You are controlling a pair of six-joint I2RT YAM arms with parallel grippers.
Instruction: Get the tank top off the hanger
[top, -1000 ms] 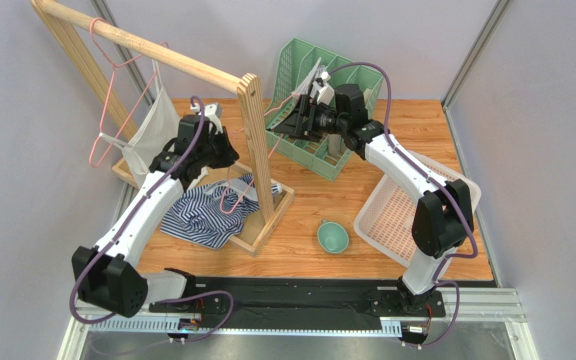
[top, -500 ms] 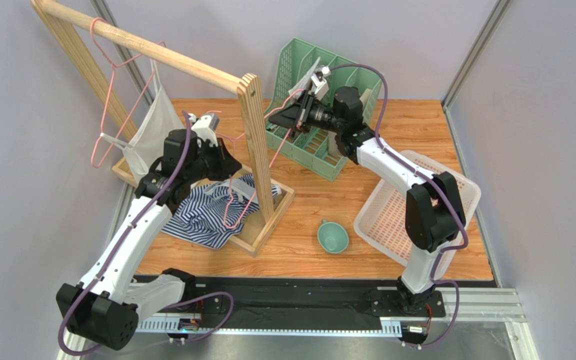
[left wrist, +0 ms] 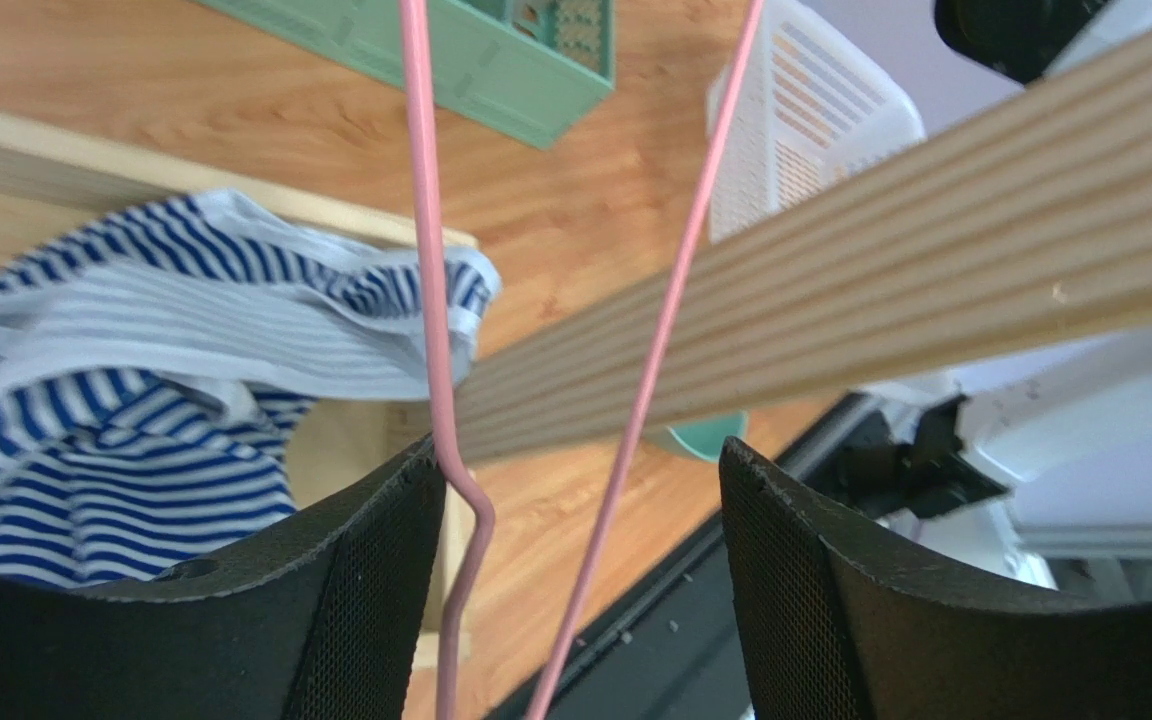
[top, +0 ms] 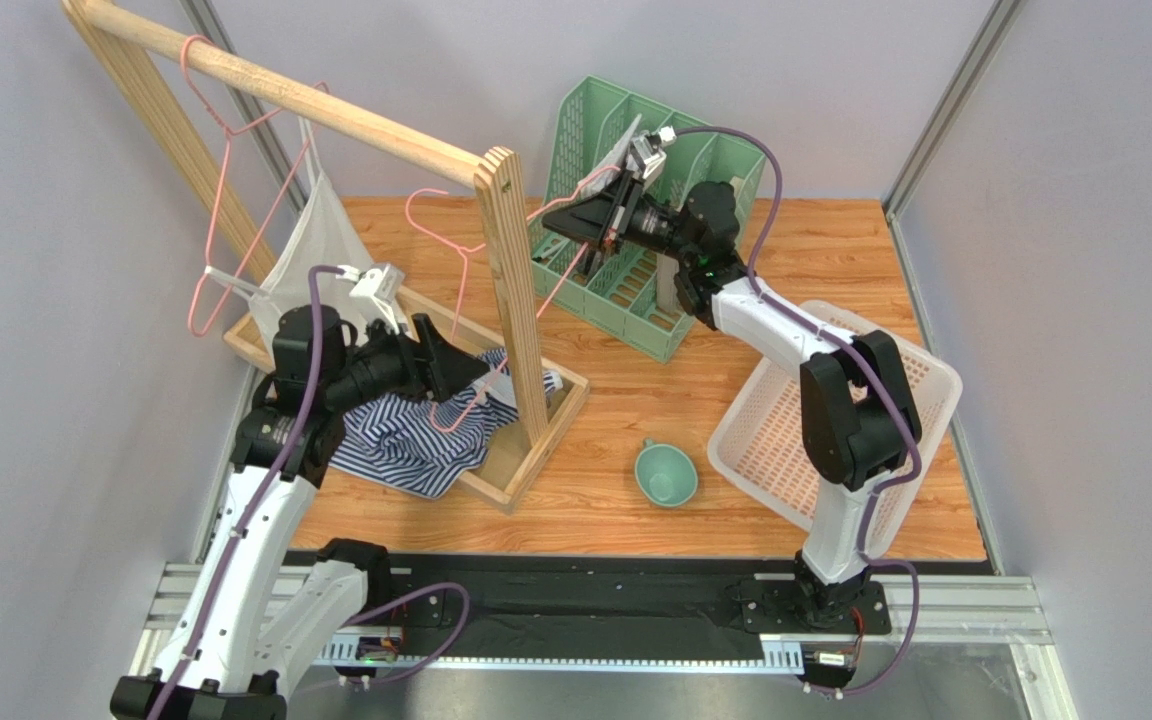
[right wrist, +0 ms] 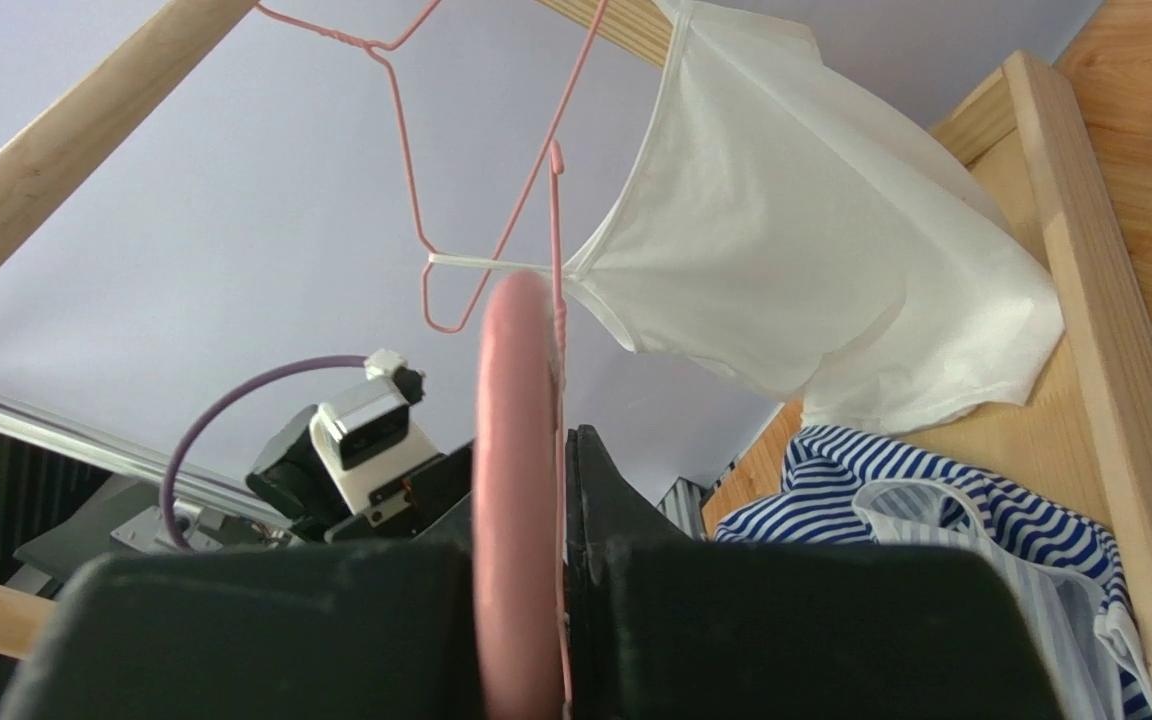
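Observation:
The blue-and-white striped tank top [top: 394, 432] [left wrist: 162, 390] [right wrist: 973, 503] lies crumpled on the wooden rack's base. A bare pink wire hanger [top: 465, 249] [left wrist: 428, 300] [right wrist: 516, 450] slants from above the tank top up to the right. My right gripper [top: 585, 222] [right wrist: 560, 600] is shut on its right end, beside the green organizer. Open, my left gripper [top: 462, 369] [left wrist: 582, 578] straddles the hanger's two lower wires just above the tank top; one wire runs close along the left finger.
A second pink hanger [top: 229, 180] on the wooden rail [top: 312, 102] carries a white garment [top: 304, 255] [right wrist: 808, 270]. The rack's upright post [top: 515, 285] stands between the arms. A green organizer [top: 642, 293], a white basket [top: 823, 435] and a teal bowl [top: 666, 473] sit to the right.
My left gripper let go of the hanger, opened and drew back toward the near left. My right gripper closed on the hanger's right end and raised it.

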